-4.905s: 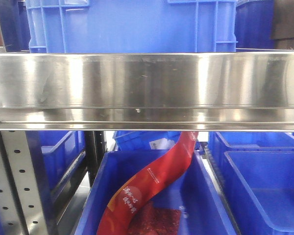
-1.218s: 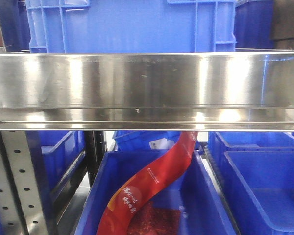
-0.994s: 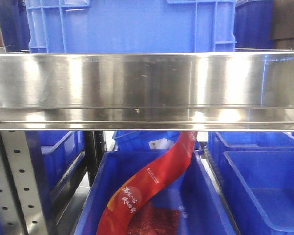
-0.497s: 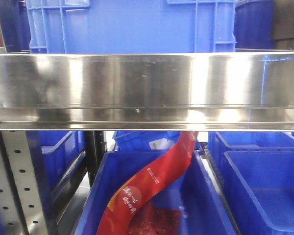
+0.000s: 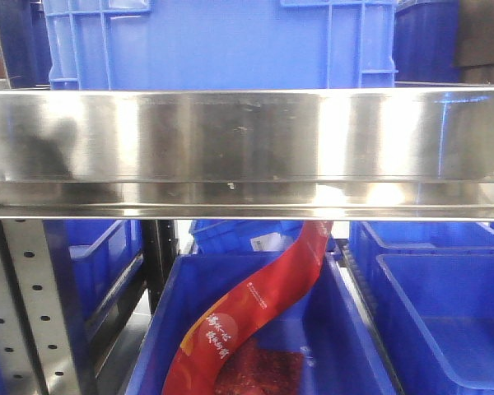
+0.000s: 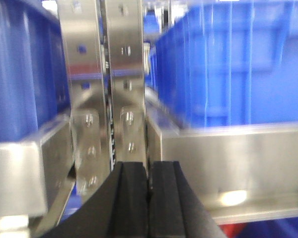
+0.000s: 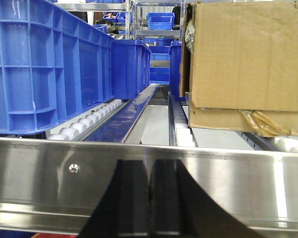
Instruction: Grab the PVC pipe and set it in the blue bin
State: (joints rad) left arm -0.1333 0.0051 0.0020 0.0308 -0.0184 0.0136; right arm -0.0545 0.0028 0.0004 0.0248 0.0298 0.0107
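No pipe is seen in any view, so progress cannot be judged; both the left gripper [image 6: 149, 198] and right gripper [image 7: 149, 198] are closed on nothing before the steel shelf rail [image 5: 247, 148], with blue bins [image 5: 445, 321] below.

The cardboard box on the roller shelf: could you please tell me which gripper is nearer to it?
Right, most likely. The right gripper sits at the shelf rail, the cardboard box just beyond, to its right. The left gripper faces a steel post, no box in view.
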